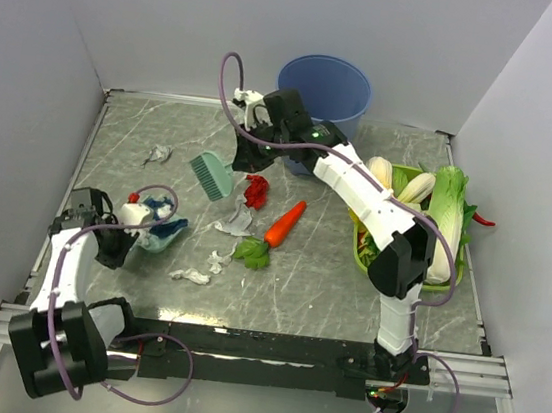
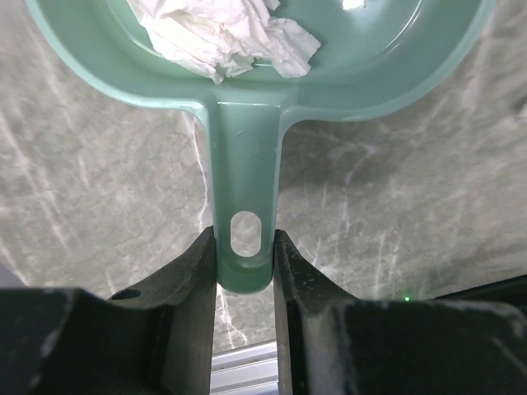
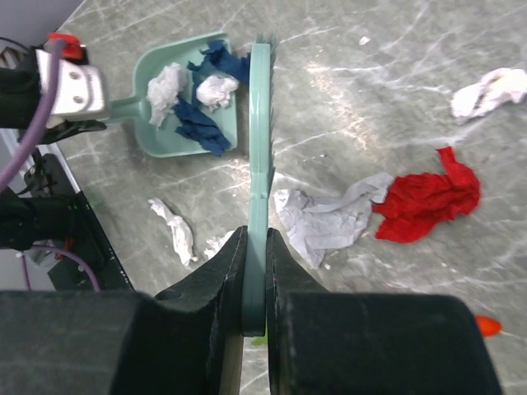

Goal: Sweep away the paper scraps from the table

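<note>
The table (image 1: pixel 326 293) bears loose paper scraps: a red one (image 1: pixel 256 192), a grey one (image 1: pixel 234 224) and white ones (image 1: pixel 190 277) (image 1: pixel 157 155). My left gripper (image 1: pixel 130 227) (image 2: pixel 244 243) is shut on the handle of a teal dustpan (image 1: pixel 162 235) (image 2: pixel 247 164) at the left. The pan holds white paper (image 2: pixel 222 33) and dark blue scraps (image 3: pixel 198 123). My right gripper (image 1: pixel 244 155) (image 3: pixel 257 234) is shut on the handle of a teal brush (image 1: pixel 210 174) (image 3: pixel 260 123). The brush stands between the dustpan (image 3: pixel 156 136) and the red scrap (image 3: pixel 428 197), with the grey scrap (image 3: pixel 329 222) just right of it.
An orange carrot (image 1: pixel 284 225) with green leaves lies in the middle of the table. A blue bucket (image 1: pixel 323 86) stands at the back. A green tray (image 1: pixel 359 249) of vegetables sits at the right. A metal rim (image 1: pixel 240 338) runs along the near edge.
</note>
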{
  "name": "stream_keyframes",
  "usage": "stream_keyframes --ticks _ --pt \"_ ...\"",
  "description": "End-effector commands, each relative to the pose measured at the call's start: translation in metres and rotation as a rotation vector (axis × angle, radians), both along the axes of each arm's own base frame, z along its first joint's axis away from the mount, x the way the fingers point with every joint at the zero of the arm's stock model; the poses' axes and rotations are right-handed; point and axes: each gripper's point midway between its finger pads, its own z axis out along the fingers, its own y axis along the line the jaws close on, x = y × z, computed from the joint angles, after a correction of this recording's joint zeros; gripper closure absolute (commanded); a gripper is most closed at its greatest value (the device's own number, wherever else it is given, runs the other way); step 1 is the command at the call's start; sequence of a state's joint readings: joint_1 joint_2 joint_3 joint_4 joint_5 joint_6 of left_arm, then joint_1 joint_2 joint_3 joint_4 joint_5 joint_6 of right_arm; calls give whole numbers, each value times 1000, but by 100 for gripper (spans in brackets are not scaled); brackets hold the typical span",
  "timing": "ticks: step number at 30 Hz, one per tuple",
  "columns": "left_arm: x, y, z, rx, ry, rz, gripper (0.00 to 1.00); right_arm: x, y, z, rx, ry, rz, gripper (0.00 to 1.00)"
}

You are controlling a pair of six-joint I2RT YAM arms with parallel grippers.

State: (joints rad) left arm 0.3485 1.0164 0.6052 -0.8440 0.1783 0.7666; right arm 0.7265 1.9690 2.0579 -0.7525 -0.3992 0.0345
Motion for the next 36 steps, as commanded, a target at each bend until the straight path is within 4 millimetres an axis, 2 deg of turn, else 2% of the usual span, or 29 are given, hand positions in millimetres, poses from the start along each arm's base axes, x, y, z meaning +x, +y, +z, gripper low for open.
stream_keyframes --ticks 1,6,7,8,9,10,11,12,13,14,15,16,17,18,19,20,21,22,23,24,25,27,28,32,34,35,36 --pt "21 -10 38 -43 -125 -57 99 2 -24 62 69 -142 -38 100" --pt "37 -13 64 -55 -178 -63 99 -1 -51 85 84 -190 -62 100" --pt "40 -14 69 -57 -188 -67 99 -4 -56 78 76 -168 -61 100" --pt "42 -15 71 -67 -182 -68 99 -11 -66 87 89 -178 -69 100" --pt "48 -16 81 -69 -200 -71 99 -12 -75 74 66 -152 -80 100" --pt "51 -17 85 -80 -204 -72 99 -15 -82 72 63 -148 -86 100" --pt "55 -20 86 -92 -196 -75 99 -25 -92 82 76 -167 -84 100" --pt "63 -21 97 -90 -216 -80 99 -31 -99 71 52 -149 -80 100" --pt "67 -22 102 -89 -222 -80 99 -34 -108 70 50 -149 -86 100" --pt "72 -26 103 -98 -212 -86 99 -48 -114 82 79 -166 -65 100" --pt "81 -27 114 -94 -237 -90 99 -59 -121 72 63 -148 -34 100" --pt "86 -29 119 -93 -243 -95 99 -74 -130 83 87 -174 -8 100" --pt "92 -34 118 -90 -226 -103 99 -85 -133 82 91 -171 19 100" --pt "99 -36 129 -84 -247 -107 99 -95 -141 68 65 -143 26 100" --pt "103 -40 131 -84 -241 -115 99 -102 -147 64 56 -139 25 100" --pt "109 -46 131 -83 -228 -123 99 -115 -156 70 63 -159 25 100" --pt "117 -49 140 -79 -247 -129 99 -124 -163 56 39 -135 24 100" --pt "121 -52 142 -79 -246 -131 99 -137 -173 57 35 -145 21 100" --pt "127 -60 140 -89 -234 -137 99 -142 -179 52 20 -146 15 100" --pt "135 -62 149 -82 -253 -135 99 -146 -187 38 -16 -142 11 100" --pt "141 -65 152 -85 -257 -135 99 -154 -196 36 -31 -155 0 100" --pt "156 -74 160 -95 -270 -126 99 -159 -209 21 -74 -147 -26 100" --pt "161 -85 163 -107 -271 -134 99 -164 -218 21 -87 -160 -46 100" --pt "193 -105 185 -119 -313 -141 99 -176 -232 13 -108 -160 -56 100" --pt "205 -116 186 -130 -303 -135 99 -180 -238 4 -120 -162 -61 100" --pt "214 -120 199 -136 -333 -136 99 -180 -239 2 -122 -162 -63 100" --pt "219 -124 201 -139 -334 -137 99 -181 -241 -5 -129 -152 -67 100"
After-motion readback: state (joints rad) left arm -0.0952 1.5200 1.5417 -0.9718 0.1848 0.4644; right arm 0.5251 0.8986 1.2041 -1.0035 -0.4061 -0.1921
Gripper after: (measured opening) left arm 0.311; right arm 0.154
